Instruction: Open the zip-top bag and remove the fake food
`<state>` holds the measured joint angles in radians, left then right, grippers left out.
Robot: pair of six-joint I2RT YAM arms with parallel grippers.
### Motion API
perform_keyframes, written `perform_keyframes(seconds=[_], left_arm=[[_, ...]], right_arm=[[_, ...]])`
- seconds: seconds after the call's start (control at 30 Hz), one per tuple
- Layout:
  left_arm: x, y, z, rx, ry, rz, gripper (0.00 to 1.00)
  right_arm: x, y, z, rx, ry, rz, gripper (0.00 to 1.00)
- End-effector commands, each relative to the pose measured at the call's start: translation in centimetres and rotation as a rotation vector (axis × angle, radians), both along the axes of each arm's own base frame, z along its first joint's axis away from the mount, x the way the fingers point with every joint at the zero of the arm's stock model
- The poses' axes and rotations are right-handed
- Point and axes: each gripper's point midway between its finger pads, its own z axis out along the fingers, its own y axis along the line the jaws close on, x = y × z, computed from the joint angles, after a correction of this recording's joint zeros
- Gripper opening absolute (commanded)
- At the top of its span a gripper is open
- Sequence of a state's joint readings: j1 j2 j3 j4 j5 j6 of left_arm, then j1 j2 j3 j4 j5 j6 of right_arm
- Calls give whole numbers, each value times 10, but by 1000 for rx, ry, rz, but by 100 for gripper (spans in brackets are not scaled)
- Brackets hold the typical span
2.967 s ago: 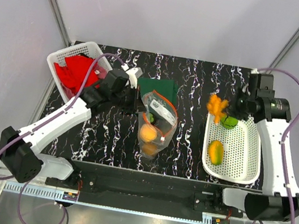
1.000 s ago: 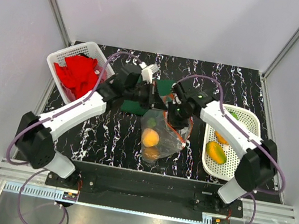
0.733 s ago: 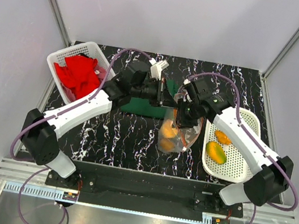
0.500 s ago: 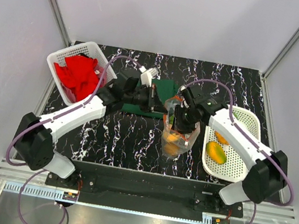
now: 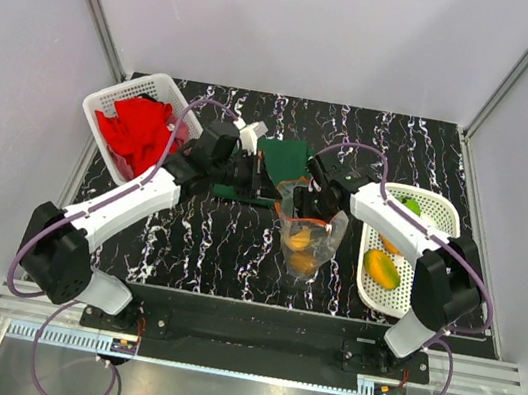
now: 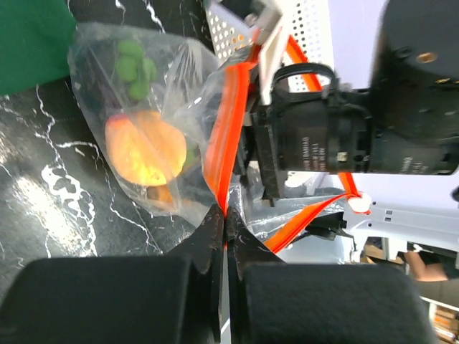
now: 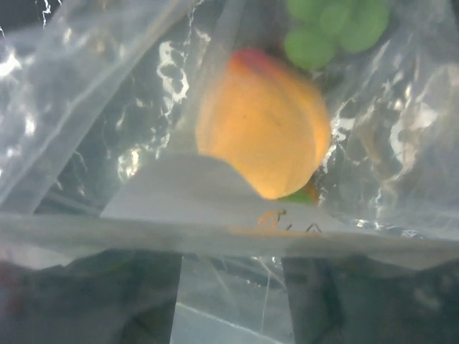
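The clear zip-top bag hangs upright at the table's middle, its orange-red zip strip pulled open at the top. My left gripper is shut on one side of the strip, at my left gripper's tips. Inside the bag are a peach-orange round fruit and green grapes. My right gripper is at the bag's mouth. In its own view the right gripper has its fingers apart behind plastic film, with the peach fruit and the grapes just beyond.
A white basket at the right holds a yellow-orange fruit, an orange carrot-like piece and a green piece. A white basket at the back left holds a red cloth. A dark green cloth lies behind the bag.
My right arm swung from the right basket to the bag's mouth. The bag rose off the table, shifted right and now hangs upright; my left gripper moved slightly right.
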<state>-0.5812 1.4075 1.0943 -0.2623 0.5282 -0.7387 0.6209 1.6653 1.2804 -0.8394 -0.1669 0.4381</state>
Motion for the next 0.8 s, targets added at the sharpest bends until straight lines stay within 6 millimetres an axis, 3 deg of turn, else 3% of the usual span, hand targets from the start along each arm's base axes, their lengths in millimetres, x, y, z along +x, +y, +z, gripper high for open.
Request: perform_keyframes(seconds=[0.0, 0.1, 0.2, 0.47, 0.7, 0.73, 0.77], left_arm=[[11, -2, 45, -42, -137, -2, 0], [9, -3, 40, -39, -121, -13, 0], [7, -3, 28, -25, -98, -20, 0], [2, 2, 3, 15, -73, -30, 0], [1, 8, -2, 27, -73, -22, 0], [0, 9, -3, 27, -66, -20, 0], [0, 10, -4, 21, -58, -13, 0]], right_arm=[[15, 1, -2, -9, -86, 19, 64], [24, 8, -8, 9, -120, 35, 68], [30, 10, -27, -4, -114, 40, 72], [35, 3, -63, -64, -118, 44, 82], [39, 10, -68, -38, -130, 58, 81], [39, 13, -68, -24, -129, 64, 79], [39, 14, -68, -18, -125, 66, 71]])
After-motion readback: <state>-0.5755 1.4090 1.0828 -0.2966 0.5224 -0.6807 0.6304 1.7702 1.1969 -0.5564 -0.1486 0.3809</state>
